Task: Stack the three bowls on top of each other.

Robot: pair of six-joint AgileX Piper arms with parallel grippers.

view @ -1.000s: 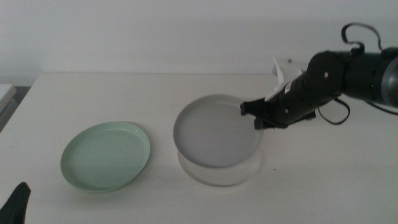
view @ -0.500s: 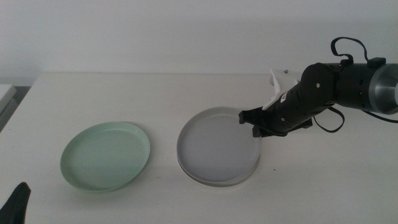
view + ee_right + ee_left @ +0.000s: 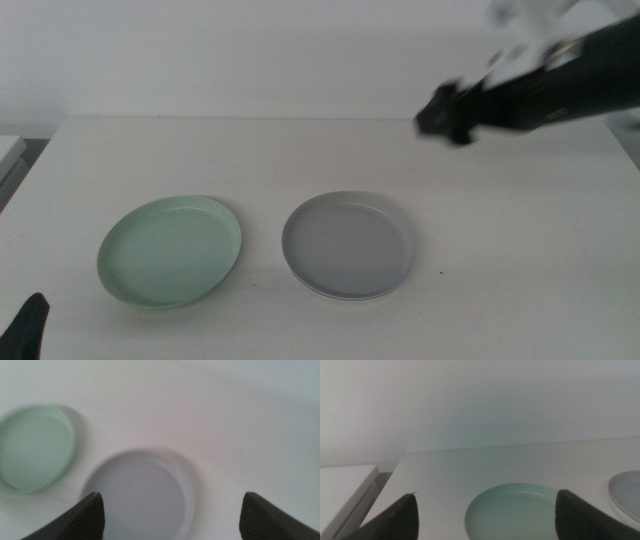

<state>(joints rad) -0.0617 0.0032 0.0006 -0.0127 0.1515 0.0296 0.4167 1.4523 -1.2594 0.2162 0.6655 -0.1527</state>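
The pale mint green bowl sits alone on the table at the left. The grey bowl rests nested on the white bowl, of which only a thin pale rim shows beneath it. My right gripper is blurred, raised above the table behind and to the right of the stack, open and empty. Its wrist view looks down on the grey bowl and the green bowl. My left gripper waits at the front left corner, open, facing the green bowl.
The white table ends at a pale wall at the back. A lower white surface stands beside the table's left edge. The grey bowl's edge shows in the left wrist view.
My right gripper set the grey bowl down onto the white bowl, let go, and rose away toward the back right. The left arm has not moved.
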